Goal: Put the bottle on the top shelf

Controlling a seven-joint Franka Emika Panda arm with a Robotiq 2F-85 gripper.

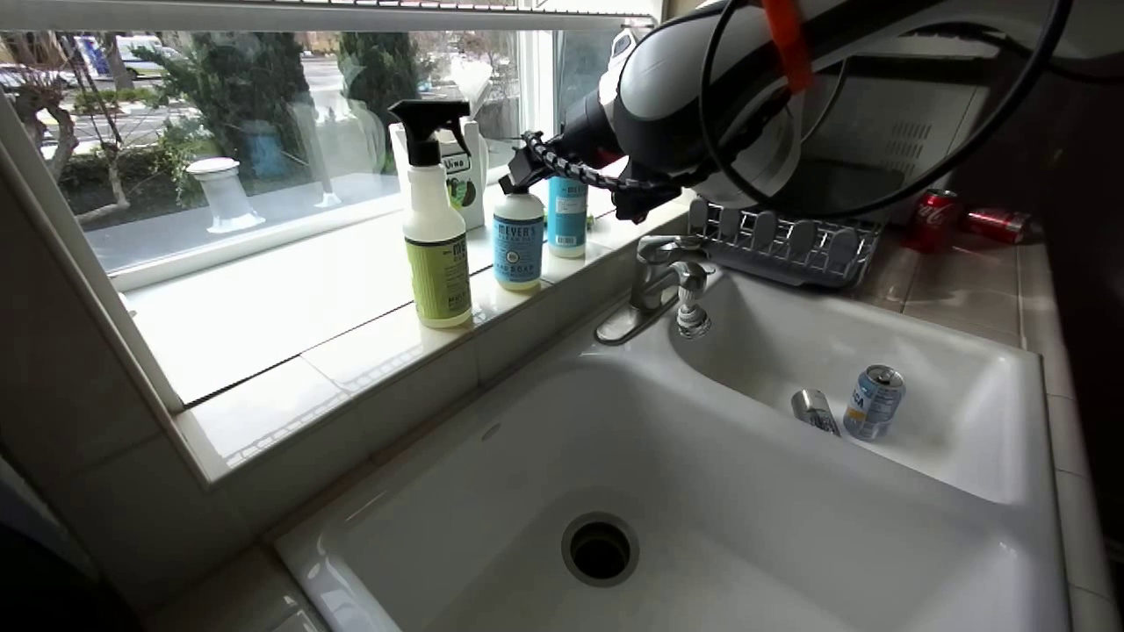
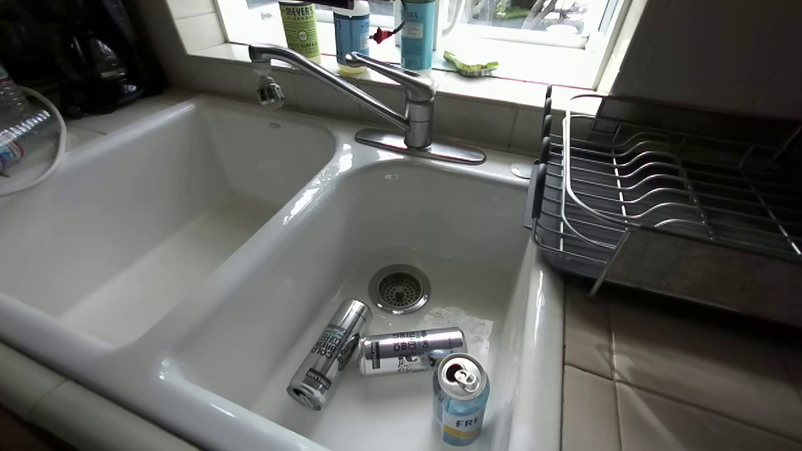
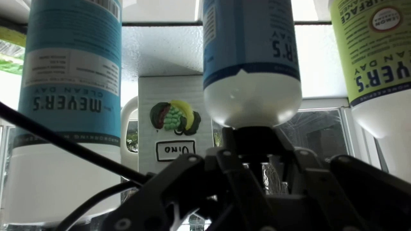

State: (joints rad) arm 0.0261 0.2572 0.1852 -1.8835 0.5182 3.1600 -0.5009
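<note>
The blue bottle (image 1: 518, 246) stands upright near the front edge of the sill (image 1: 316, 382) above the white double sink (image 1: 790, 448), a narrow gap from the yellow-green spray bottle (image 1: 439, 272) and a wider one from the teal bottle (image 1: 567, 219). The gripper (image 3: 257, 141) pinches the blue bottle at its top. The sill is glossy pale tile; behind stands a fruit-painted container (image 3: 175, 88), and past it the window (image 1: 290, 175).

A kitchen is indicated by a white double-basin sink (image 2: 269, 232) fitted with a metal faucet (image 2: 418, 119), and by a dish rack (image 2: 708, 269) set beside it on a tiled counter (image 2: 658, 376). Drink cans (image 2: 413, 351) are contained in one basin (image 2: 438, 207); a spray bottle (image 1: 439, 272) is placed on the windowsill (image 1: 369, 342) behind.
</note>
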